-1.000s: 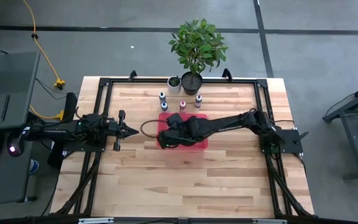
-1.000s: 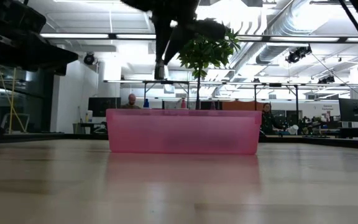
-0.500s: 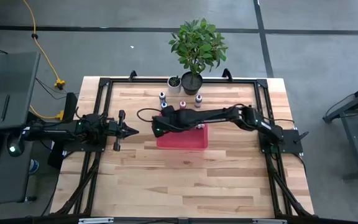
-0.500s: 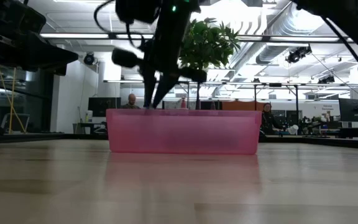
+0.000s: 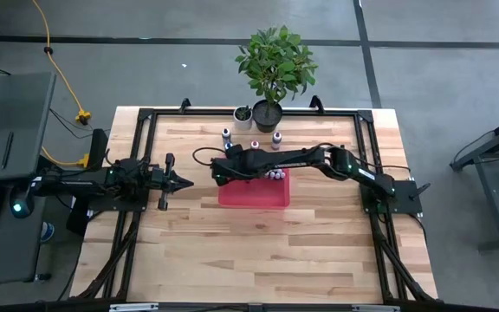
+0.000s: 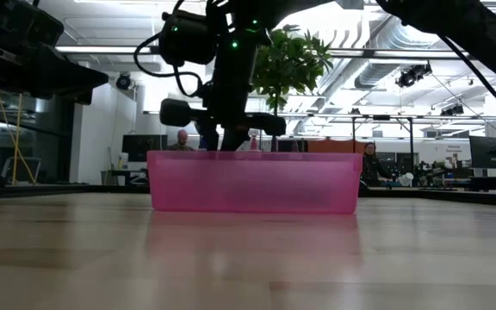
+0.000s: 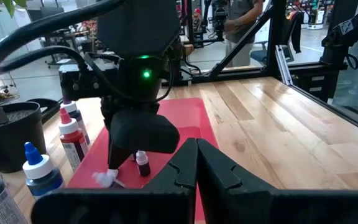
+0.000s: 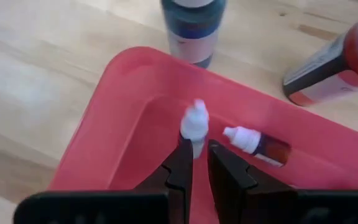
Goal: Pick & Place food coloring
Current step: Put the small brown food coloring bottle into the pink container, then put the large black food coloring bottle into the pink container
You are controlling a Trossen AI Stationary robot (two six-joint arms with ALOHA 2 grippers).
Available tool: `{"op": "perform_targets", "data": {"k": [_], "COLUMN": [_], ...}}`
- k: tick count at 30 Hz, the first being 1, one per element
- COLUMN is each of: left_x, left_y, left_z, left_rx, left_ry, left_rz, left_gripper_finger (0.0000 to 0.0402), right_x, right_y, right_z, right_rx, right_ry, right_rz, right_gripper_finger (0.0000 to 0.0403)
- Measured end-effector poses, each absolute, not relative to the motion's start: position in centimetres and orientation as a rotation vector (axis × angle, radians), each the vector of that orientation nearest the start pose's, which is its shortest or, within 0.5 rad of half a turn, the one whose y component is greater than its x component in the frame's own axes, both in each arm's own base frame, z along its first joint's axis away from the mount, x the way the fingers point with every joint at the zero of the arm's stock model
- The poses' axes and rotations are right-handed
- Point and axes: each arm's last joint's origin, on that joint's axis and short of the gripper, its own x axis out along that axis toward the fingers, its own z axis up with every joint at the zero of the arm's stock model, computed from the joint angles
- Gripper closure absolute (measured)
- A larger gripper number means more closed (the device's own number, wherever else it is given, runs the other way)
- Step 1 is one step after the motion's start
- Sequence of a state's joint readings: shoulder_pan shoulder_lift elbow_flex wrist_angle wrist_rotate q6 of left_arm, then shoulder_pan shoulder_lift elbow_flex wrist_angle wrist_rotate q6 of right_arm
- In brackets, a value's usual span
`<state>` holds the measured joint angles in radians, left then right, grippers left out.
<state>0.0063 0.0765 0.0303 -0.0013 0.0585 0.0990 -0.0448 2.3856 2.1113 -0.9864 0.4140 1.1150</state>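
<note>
Right wrist view is showing the right claw (image 8: 194, 163) pinching a tiny bottle (image 8: 194, 127) over the red tray (image 8: 123, 118); lowering gently before releasing is advisable.

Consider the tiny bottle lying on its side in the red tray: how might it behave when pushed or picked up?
The bottle lies flat on the tray's floor and looks round, so a push would probably roll it. It is tiny beside the blue bottle outside, so likely light. Its tapered white tip might slip from a pinch.
</note>
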Motion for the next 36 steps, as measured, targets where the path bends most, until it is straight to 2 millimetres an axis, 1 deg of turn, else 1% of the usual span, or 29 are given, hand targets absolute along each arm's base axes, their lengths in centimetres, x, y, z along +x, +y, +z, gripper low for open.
{"op": "perform_targets", "data": {"k": [6, 13, 17, 22, 26, 32, 36], "left_x": [10.1, 10.1, 10.1, 10.1, 10.1, 10.1, 10.1], "left_y": [-0.1, -0.1, -0.1, -0.1, -0.1, -0.1, -0.1], "left_z": [16.8, 16.8, 16.8, 16.8, 16.8, 16.8, 16.8], "left_rx": [0.098, 0.097, 0.097, 0.097, 0.097, 0.097, 0.098], "left_ry": [0.045, 0.044, 0.044, 0.045, 0.045, 0.044, 0.045], "left_rz": [-0.055, -0.055, -0.055, -0.055, -0.055, -0.056, -0.056], "left_gripper_finger": [0.0401, 0.0401, 0.0401, 0.0401, 0.0401, 0.0401, 0.0401], "right_x": [49.1, 49.2, 49.2, 48.8, 48.1, 46.2, 44.7], "right_y": [-3.2, -2.6, -2.1, -1.2, -0.1, 1.5, 2.2], "right_z": [18.7, 18.7, 19.3, 21.2, 23.3, 27.2, 29.2], "right_rx": [0.711, 0.709, 0.673, 0.630, 0.580, 0.512, 0.466], "right_ry": [0.835, 0.840, 0.838, 0.830, 0.822, 0.813, 0.841], "right_rz": [-1.068, -1.046, -1.025, -0.971, -0.928, -0.868, -0.851], "right_gripper_finger": [0.0375, 0.0396, 0.0400, 0.0397, 0.0391, 0.0384, 0.0381]}}
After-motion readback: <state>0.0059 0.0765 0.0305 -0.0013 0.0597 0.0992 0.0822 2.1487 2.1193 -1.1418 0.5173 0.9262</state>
